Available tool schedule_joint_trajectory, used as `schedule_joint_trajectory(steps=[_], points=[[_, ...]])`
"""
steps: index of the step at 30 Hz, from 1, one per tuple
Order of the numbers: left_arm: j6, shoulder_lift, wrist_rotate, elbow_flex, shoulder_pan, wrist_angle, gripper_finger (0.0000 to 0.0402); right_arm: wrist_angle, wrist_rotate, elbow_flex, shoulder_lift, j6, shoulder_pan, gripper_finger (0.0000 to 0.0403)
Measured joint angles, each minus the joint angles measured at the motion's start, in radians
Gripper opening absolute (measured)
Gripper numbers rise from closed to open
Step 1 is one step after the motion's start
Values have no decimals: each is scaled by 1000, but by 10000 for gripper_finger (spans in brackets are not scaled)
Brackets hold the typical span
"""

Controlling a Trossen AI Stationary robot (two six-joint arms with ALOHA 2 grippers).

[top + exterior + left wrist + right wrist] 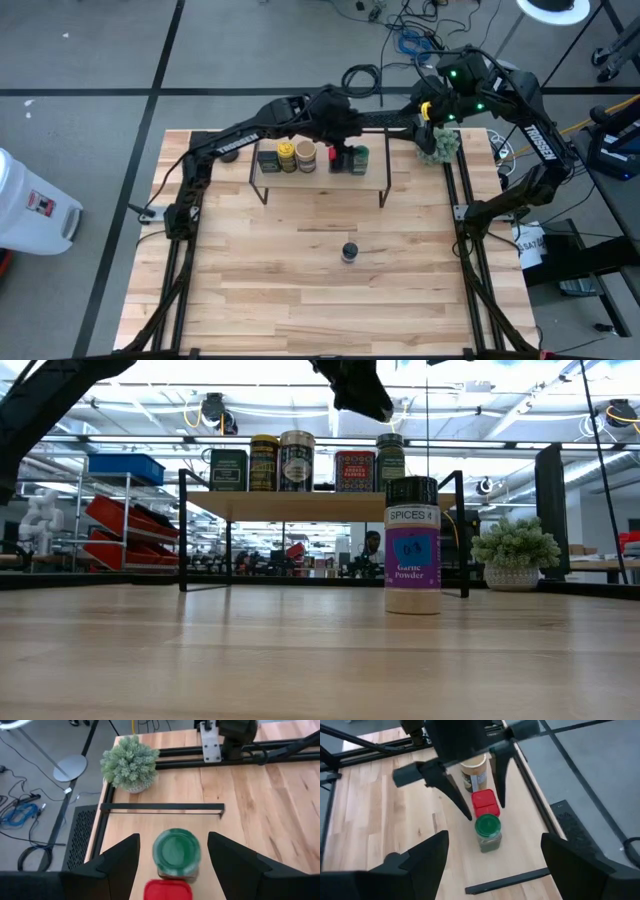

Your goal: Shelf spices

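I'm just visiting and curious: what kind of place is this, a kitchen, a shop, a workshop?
Probably a robotics lab or workshop, not a kitchen. Cables trail over a bare grey floor, storage racks with red bins stand behind the table, and ducts run under an open industrial ceiling.

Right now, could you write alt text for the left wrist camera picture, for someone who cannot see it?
A green-lidded jar stands on a wooden shelf, between the open left gripper's two dark fingers, with a red square tin beside it. Beyond the shelf's end sits a fuzzy green plant.
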Motion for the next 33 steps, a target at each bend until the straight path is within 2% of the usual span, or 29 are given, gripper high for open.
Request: schedule_joint_trajectory(steps=[4,6,10,14,19,24,29,33], points=[[-42,-65,-17,-1,-11,-36,242,-127,-127,-1,-24,57,48,306],[-67,-107,-22,-1,-12,-38,242,-169,-148,-1,-48,76,96,306],[-92,-175,-55,0,-16,-38,242,-124,-142,-34,-89,93,225,306],[-99,-220,-83,0,-16,-40,242,-99,-68,-143,-96,73,343,306],[-99,-251,-109,0,-16,-51,242,157,-44,-387,-95,153,453,306],[-100,-264,-150,-1,-16,-137,242,401,-23,-612,-76,269,545,313],[-99,-265,-165,-1,-16,-204,242,557,9,-724,-32,286,626,326],[-99,-265,-164,-1,-16,-206,242,658,27,-756,20,301,655,333]])
